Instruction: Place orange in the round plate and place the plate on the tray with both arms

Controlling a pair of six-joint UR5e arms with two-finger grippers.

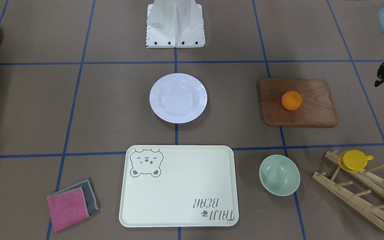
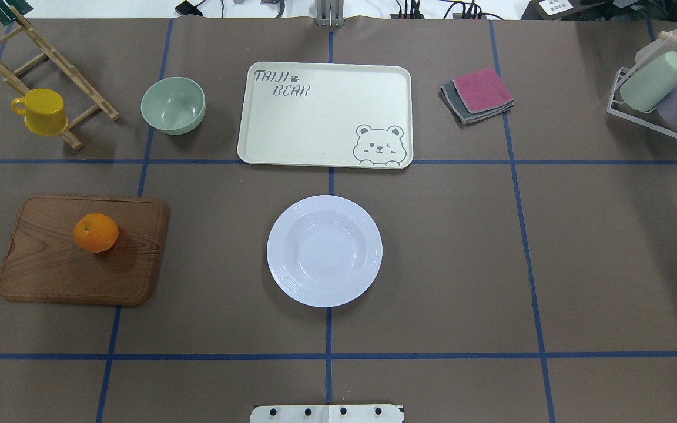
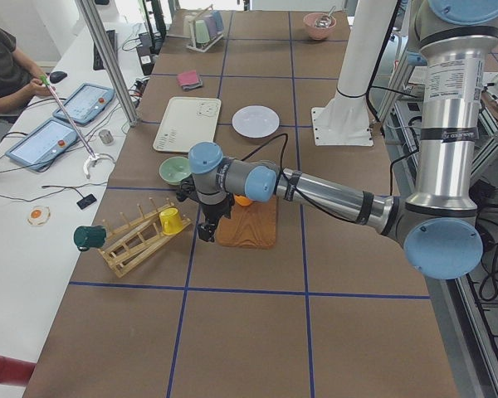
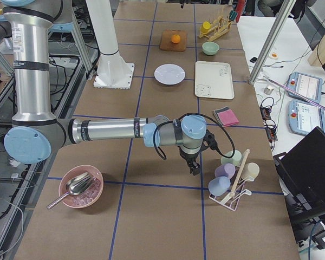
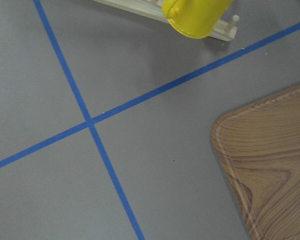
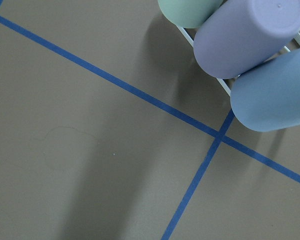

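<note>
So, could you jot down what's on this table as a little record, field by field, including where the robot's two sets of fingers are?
orange: sitting on the wooden board, nothing touching it
tray: empty
round plate: empty, not yet on the tray
left fingers: high over the table beside the board, near the yellow cup
right fingers: high over the table beside the rack of pastel cups
fingers open or shut: both open
task progress: no step done yet
</note>
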